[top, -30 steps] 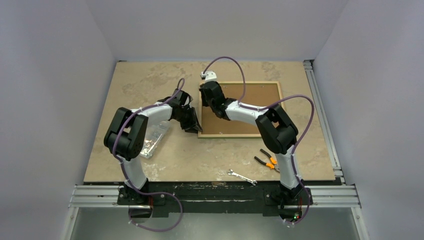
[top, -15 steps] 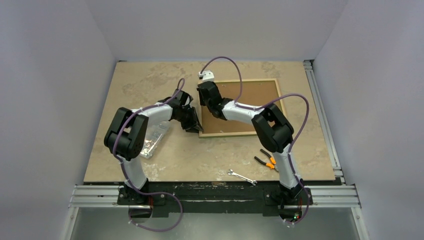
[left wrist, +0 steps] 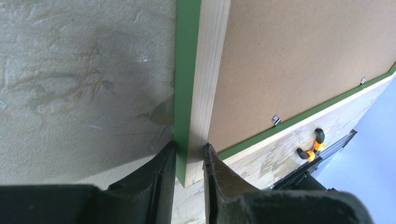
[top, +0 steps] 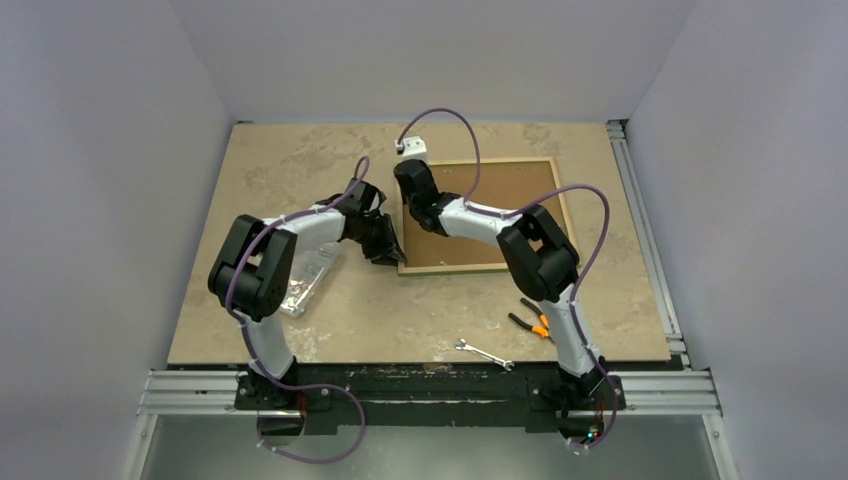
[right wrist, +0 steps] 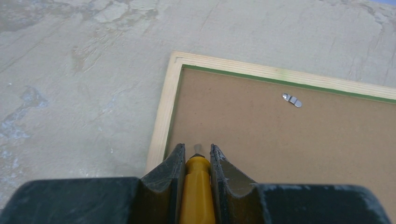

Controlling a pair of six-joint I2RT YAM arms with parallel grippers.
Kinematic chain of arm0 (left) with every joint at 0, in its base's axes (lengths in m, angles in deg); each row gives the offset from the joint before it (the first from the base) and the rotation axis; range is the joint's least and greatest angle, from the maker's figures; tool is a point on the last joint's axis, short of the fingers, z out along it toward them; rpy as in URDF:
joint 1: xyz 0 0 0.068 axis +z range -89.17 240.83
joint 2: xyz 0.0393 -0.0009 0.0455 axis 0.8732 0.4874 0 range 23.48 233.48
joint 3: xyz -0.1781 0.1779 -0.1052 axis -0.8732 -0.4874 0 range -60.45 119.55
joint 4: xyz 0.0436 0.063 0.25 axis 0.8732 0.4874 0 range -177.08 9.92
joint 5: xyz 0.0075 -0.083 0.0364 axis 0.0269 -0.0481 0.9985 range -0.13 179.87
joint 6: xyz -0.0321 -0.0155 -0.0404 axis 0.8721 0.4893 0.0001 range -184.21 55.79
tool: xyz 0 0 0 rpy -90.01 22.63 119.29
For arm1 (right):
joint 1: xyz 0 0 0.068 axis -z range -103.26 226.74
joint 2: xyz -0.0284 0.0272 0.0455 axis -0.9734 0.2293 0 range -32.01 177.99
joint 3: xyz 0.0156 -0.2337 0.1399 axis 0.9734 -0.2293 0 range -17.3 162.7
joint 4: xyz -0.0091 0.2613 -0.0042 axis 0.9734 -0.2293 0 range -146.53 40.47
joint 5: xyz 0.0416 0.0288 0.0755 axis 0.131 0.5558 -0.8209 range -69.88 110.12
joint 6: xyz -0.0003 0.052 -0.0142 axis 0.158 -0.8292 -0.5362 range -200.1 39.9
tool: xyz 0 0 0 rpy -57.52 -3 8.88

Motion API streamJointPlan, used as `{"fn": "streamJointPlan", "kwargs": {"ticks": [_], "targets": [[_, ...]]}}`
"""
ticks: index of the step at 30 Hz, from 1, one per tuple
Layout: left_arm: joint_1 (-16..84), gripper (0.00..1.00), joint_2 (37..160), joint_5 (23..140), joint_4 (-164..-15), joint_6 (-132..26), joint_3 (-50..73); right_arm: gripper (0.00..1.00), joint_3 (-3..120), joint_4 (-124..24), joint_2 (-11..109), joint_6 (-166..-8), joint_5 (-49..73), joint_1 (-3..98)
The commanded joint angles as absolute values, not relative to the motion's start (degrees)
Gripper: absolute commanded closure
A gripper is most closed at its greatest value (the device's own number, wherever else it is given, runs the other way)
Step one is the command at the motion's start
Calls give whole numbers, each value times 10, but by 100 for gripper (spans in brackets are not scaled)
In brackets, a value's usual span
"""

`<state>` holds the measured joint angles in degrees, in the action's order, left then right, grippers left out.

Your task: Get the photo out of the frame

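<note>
The frame (top: 478, 267) lies face down on the table, its green border (left wrist: 187, 70) and pale wood rail showing. The photo's plain brown back (top: 500, 215) fills it; the colourful side is hidden. My left gripper (top: 390, 252) is shut on the frame's left rail near its near corner (left wrist: 189, 151). My right gripper (top: 414, 200) is shut on a yellow-handled screwdriver (right wrist: 198, 186). The tool's tip rests at the brown back (right wrist: 289, 149), just inside the left rail (right wrist: 161, 121) near the far-left corner.
Small metal clips (right wrist: 292, 100) sit on the back along the frame's edges, two also in the left wrist view (left wrist: 276, 120). A clear plastic bag (top: 305, 280) lies left of the frame. Orange-handled pliers (top: 535, 322) and a wrench (top: 485, 353) lie near the front edge.
My right gripper has moved slightly farther over the frame's back with the screwdriver, its elbow following. My left gripper has kept its hold.
</note>
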<state>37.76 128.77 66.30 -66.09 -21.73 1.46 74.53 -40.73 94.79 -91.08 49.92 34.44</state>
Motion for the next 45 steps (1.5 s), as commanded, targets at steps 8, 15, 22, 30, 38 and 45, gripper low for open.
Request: {"fn": "streamJointPlan", "kwargs": {"ticks": [8, 15, 22, 30, 38, 45], "targets": [[372, 100, 1288, 676, -650, -219, 15, 100, 729, -473, 814, -906, 438, 362], [372, 98, 1281, 677, -645, -221, 19, 100, 677, -505, 771, -971, 284, 400], [372, 54, 1228, 682, -638, -227, 9, 100, 534, -518, 639, -985, 280, 400], [351, 34, 1148, 693, -685, -141, -80, 100, 310, -540, 426, -1004, 334, 400], [319, 50, 1112, 716, -718, 58, -141, 100, 253, -551, 350, -1014, 327, 400], [281, 33, 1134, 723, -787, 303, -198, 100, 218, -571, 264, -1009, 332, 400]]}}
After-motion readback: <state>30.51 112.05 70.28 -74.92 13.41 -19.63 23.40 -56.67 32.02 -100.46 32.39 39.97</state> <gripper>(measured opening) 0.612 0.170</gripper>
